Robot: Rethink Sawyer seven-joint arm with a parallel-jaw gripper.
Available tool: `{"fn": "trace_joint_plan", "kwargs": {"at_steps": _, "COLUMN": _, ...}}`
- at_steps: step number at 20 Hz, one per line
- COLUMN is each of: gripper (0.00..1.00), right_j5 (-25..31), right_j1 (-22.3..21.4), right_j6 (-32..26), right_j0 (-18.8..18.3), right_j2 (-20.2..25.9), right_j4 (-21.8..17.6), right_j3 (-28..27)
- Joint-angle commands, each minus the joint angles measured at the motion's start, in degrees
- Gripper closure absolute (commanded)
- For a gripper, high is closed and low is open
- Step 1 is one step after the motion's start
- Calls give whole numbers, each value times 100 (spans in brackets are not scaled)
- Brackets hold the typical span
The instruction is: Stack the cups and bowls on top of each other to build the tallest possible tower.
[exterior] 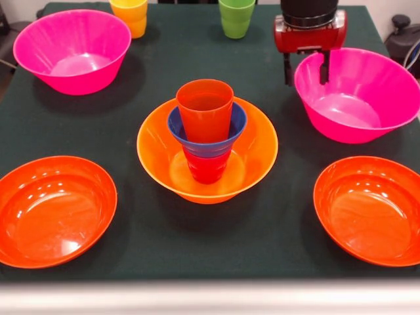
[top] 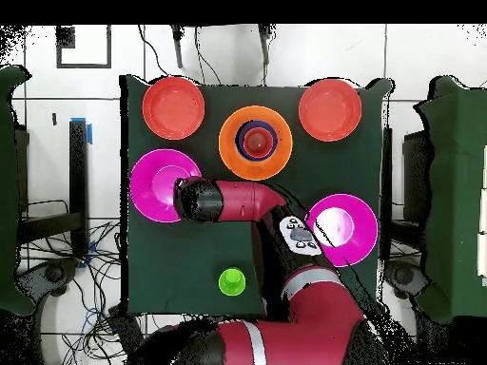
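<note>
One gripper (exterior: 306,67): two dark fingers hang apart, open, holding nothing, over the left rim of a pink bowl (exterior: 357,98); one finger shows outside the rim, the other inside it, tips in plain view.
Hidden: the arm above the red gripper body is cut off at the front view's top edge; from overhead the black wrist covers the gripper and part of the same pink bowl (top: 157,182).
Arm (top: 238,201): from overhead it comes up from the base at the bottom, bends, and lies level across the table to that bowl, its red link passing just below the tower.
Tower (exterior: 206,134): at the table's middle; an orange bowl (exterior: 252,154) as base, a red cup (exterior: 207,167) standing in it, a blue bowl (exterior: 237,121) seated on that cup, an orange cup (exterior: 205,108) upright in the blue bowl. Only the red cup's lower part shows.
Second pink bowl (exterior: 73,49): far side, opposite corner, well apart from the gripper.
Shallow bowls: one red-orange bowl (exterior: 54,210) and another (exterior: 371,209) at the near corners, either side of the tower.
Yellow cup (exterior: 130,16): far edge, top cut off; hidden under the arm from overhead.
Green cup (exterior: 236,18): far edge, beside the gripper body, top cut off; seen whole from overhead (top: 232,281).
Table (exterior: 197,249): dark green cloth.
</note>
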Motion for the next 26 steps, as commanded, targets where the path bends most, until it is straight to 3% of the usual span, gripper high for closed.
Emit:
{"fn": "trace_joint_plan", "kwargs": {"at_steps": 1, "gripper": 100, "right_j5": -43, "right_j1": 60, "right_j6": 375, "right_j0": 22, "right_j2": 518, "right_j4": -18, "right_j3": 125}}
{"fn": "trace_joint_plan", "kwargs": {"at_steps": 15, "gripper": 100, "right_j5": -27, "right_j1": 67, "right_j6": 453, "right_j0": 277, "right_j2": 193, "right_j4": -85, "right_j3": -103}}
{"fn": "trace_joint_plan", "kwargs": {"at_steps": 17, "gripper": 100, "right_j5": 164, "right_j1": -59, "right_j6": 417, "right_j0": 246, "right_j2": 161, "right_j4": -50, "right_j3": -132}}
{"fn": "trace_joint_plan", "kwargs": {"at_steps": 20, "gripper": 100, "right_j5": 987, "right_j1": -433, "right_j6": 88, "right_j0": 60, "right_j2": 286, "right_j4": 56, "right_j3": -243}}
{"fn": "trace_joint_plan", "kwargs": {"at_steps": 26, "gripper": 100, "right_j5": 2286, "right_j1": -828, "right_j6": -194, "right_j0": -383, "right_j2": 915, "right_j4": 532, "right_j3": -603}}
